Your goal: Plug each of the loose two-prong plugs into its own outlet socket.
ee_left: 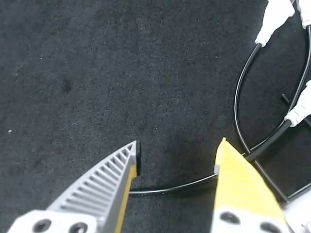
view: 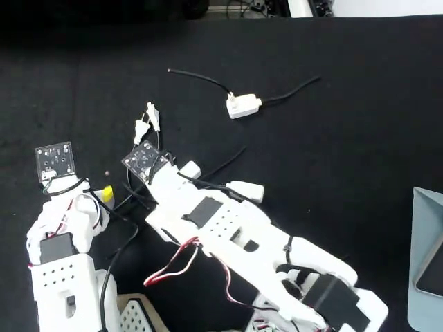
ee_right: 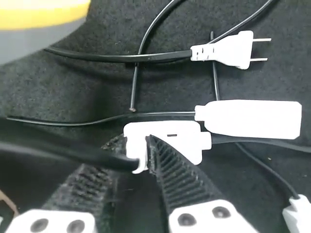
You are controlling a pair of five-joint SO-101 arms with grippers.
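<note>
Progress: early to middle, by my reading. Well beyond both grippers a white joined pair (view: 242,105), cord out each end, looks already mated, but it is too small to be sure.

Still loose:
- pronged plug (ee_right: 228,48)
- second plug (view: 141,128), prongs not made out

Right gripper (ee_right: 141,153): fingers pinched on a small white plug, held up at the end of a white socket (ee_right: 167,138), which sits on the black mat (ee_right: 58,87).

Pronged plug lies flat just past that socket. Long axis runs crosswise to the fingers, prongs aimed sideways, not at the socket. Likely needs turning before mating.

Left gripper (ee_left: 179,143): fingers apart, holding nothing. A black cord (ee_left: 170,187) lies on the mat between them.
</note>
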